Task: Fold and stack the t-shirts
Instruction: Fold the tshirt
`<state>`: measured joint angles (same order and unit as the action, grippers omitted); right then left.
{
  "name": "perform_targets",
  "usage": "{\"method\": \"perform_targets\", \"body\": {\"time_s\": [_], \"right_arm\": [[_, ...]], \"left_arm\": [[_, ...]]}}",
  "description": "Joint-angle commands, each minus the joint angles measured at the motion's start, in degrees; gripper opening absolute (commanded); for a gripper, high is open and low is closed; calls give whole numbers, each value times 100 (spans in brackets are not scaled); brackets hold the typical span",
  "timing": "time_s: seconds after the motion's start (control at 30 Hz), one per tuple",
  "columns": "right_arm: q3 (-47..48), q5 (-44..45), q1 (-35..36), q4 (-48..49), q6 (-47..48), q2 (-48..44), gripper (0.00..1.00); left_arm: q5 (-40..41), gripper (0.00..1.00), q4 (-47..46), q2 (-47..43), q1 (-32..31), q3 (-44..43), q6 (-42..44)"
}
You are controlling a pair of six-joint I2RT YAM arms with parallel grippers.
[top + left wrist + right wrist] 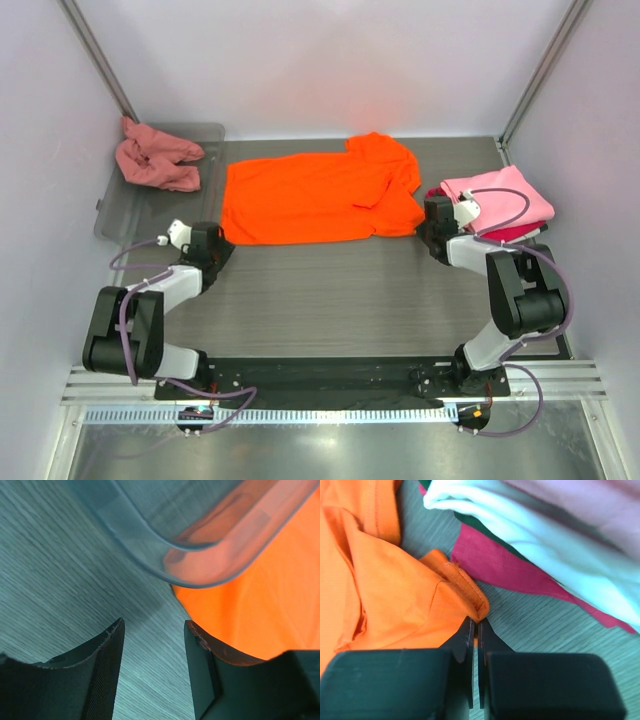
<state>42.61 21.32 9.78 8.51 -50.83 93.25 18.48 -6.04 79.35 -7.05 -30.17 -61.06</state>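
The bright orange t-shirt (320, 195) lies folded in half lengthwise at the middle back of the table. My right gripper (428, 222) is at its near right corner, shut on the folded hem (470, 597) of that orange shirt (385, 595), with cloth pinched at the tips (476, 622). My left gripper (222, 243) sits at the shirt's near left corner, open (154, 625), with bare table between the fingers and the orange cloth (260, 605) just beside its right finger. A light pink t-shirt (505, 200) lies folded on a crimson one (515, 235) at the right. A salmon-pink t-shirt (155, 160) is crumpled in the tray.
The clear grey tray (150, 215) stands at the back left, its rounded corner (165, 540) just ahead of my left fingers. In the right wrist view the crimson shirt (510, 565) and the pale pink shirt (545, 530) lie close beyond the jaws. Walls enclose the table.
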Motion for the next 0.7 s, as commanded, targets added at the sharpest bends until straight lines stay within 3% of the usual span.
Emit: {"method": "perform_targets", "body": {"time_s": [0.0, 0.17, 0.53, 0.63, 0.67], "right_arm": [[-86, 443, -29, 107, 152, -378, 1], [-121, 268, -29, 264, 275, -387, 1], [-218, 4, -29, 528, 275, -369, 1], [-244, 4, -29, 555, 275, -395, 1], [-253, 4, -29, 555, 267, -396, 1]], "left_arm": [[288, 52, -257, 185, 46, -138, -38], [261, 45, -397, 484, 63, -261, -116], [173, 43, -828, 1258, 63, -489, -442], [244, 33, -767, 1495, 63, -612, -538], [252, 20, -758, 1530, 63, -630, -565]]}}
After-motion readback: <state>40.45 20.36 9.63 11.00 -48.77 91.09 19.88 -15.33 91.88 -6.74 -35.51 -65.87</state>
